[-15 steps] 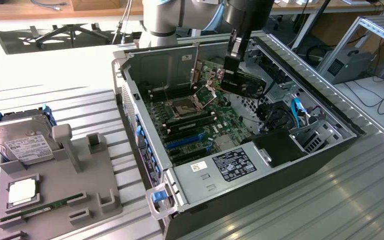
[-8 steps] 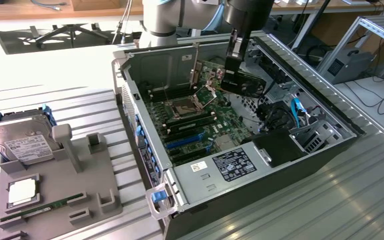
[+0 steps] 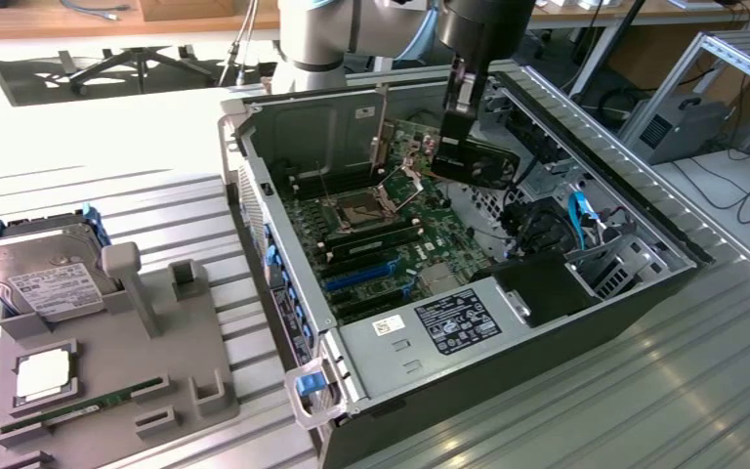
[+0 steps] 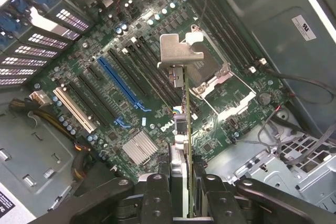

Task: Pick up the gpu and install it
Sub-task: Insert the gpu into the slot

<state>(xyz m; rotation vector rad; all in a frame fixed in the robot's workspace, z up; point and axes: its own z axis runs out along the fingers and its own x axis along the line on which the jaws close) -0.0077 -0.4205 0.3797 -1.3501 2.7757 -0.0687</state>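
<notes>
Black, stiff and thin, the gpu [image 3: 479, 161] hangs edge-down over the motherboard [image 3: 389, 249], clamped in the part-closed claw [image 4: 182, 184]. Likely light but fragile; its bare edges look the safest hold.

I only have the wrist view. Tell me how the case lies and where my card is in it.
Observer: The computer case lies on its side, open upward; the end effector holds the gpu inside it, above the motherboard.
Operator: Report what's outside the case.
Observer: On the exterior view's left, a grey holder carries a hard drive.
Operator: Name anything else on it.
Observer: A RAM stick lies in one slot.
</notes>
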